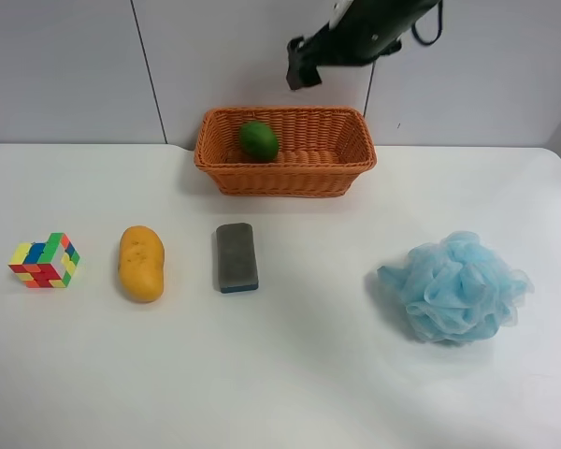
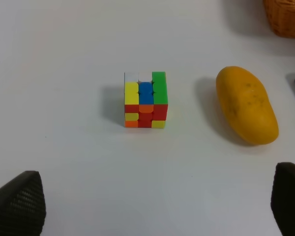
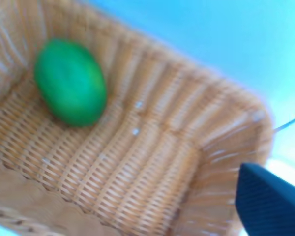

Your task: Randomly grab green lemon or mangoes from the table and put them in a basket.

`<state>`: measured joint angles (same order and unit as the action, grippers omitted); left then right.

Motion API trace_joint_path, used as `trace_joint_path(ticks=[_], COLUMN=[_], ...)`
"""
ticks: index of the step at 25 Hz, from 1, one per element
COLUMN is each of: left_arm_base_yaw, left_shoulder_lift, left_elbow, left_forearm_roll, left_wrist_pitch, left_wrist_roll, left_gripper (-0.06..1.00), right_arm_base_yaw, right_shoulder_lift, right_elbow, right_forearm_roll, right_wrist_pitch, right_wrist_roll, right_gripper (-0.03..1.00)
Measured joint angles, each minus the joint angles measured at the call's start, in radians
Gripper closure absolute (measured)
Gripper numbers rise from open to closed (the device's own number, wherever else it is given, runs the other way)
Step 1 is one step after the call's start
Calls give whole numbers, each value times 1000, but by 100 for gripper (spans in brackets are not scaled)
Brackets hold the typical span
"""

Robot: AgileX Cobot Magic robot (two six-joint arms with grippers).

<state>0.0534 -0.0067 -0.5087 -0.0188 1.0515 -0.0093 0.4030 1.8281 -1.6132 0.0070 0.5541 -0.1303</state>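
The right gripper (image 1: 302, 64) hangs above the wicker basket (image 1: 355, 159), spread and empty, in a blurred wrist view. The green lemon (image 1: 259, 139) lies inside near one end, slanted. The left gripper (image 2: 155, 199), wide apart, holds nothing; the mango (image 1: 141, 263) lies front-to-back on the table (image 1: 290, 374), between Rubik's cube (image 1: 44, 260) and sponge (image 1: 236, 257).

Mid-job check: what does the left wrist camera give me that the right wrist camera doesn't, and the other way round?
Left wrist only: the mango lying on the white table beside a colour cube, with the left gripper open and empty. Right wrist only: the green lemon resting inside the basket, seen close up and somewhat blurred. Both: the basket, though the left wrist view catches only a corner of it at the frame's edge.
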Motion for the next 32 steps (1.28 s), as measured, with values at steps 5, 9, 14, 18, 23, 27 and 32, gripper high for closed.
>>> trace_joint_path(ticks=[5, 9, 14, 18, 23, 27, 32], left_arm_base_yaw=[0, 0, 0, 0, 0, 0, 0], left_shoulder_lift=[0, 0, 0, 0, 0, 0, 0], left_elbow=[0, 0, 0, 0, 0, 0, 0], left_forearm_roll=[0, 0, 0, 0, 0, 0, 0], left_wrist_pitch=[0, 0, 0, 0, 0, 0, 0], left_wrist_roll=[0, 0, 0, 0, 0, 0, 0], left_gripper=[5, 5, 5, 5, 5, 5, 5], right_arm_base_yaw=[0, 0, -51, -163, -331, -399, -404], right_shoulder_lift=[-188, -292, -369, -424, -517, -663, -915], right_elbow=[0, 0, 0, 0, 77, 288, 584], right_forearm_roll=[-26, -123, -173, -173, -91, -37, -30], right_wrist_pitch=[123, 265, 411, 479, 506, 416, 272], right_wrist_roll=[-11, -11, -11, -15, -108, -148, -150], right_gripper=[-1, -1, -1, -1, -1, -1, -1])
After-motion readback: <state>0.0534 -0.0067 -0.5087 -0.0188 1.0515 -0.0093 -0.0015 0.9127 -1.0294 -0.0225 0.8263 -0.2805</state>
